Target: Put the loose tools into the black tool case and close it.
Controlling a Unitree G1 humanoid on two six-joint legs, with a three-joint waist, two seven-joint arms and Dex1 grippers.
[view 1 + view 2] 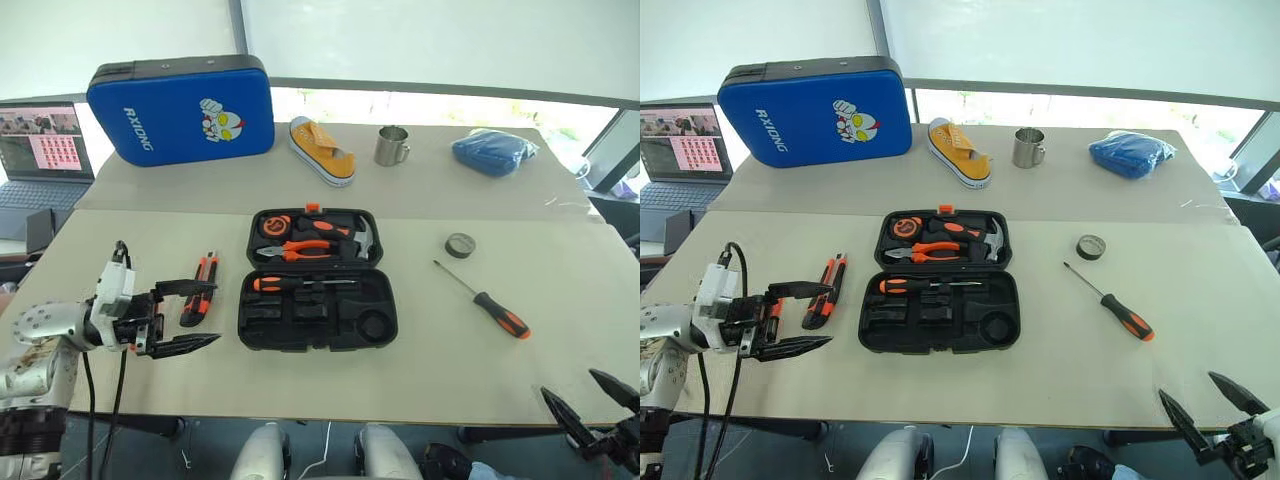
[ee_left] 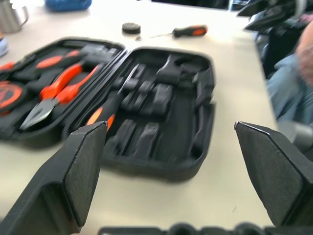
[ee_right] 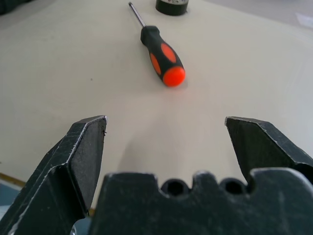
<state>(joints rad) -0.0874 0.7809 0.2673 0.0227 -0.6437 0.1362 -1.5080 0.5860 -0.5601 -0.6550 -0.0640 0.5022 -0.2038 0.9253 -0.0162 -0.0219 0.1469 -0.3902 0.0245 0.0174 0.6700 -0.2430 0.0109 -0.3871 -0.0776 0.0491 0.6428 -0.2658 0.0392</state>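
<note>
The black tool case (image 1: 385,300) lies open at the table's middle. One orange-and-black screwdriver (image 1: 300,283) rests in its near half. An orange-black utility knife (image 1: 200,288) lies on the table just left of the case. My left gripper (image 1: 216,313) hovers beside the knife, open and empty, pointing toward the case (image 2: 195,161). Right of the case lie a second long screwdriver (image 1: 485,300) and a small dark tape roll (image 1: 460,245). My right gripper (image 1: 569,383) is open and empty at the table's near right edge, facing that screwdriver (image 3: 164,58).
Pliers (image 1: 305,250), a hammer and a tape measure fill the case's far half. Along the back stand a blue padded case (image 1: 180,108), a yellow shoe (image 1: 322,150), a metal mug (image 1: 391,146) and a blue cloth (image 1: 492,152). A laptop (image 1: 45,150) sits far left.
</note>
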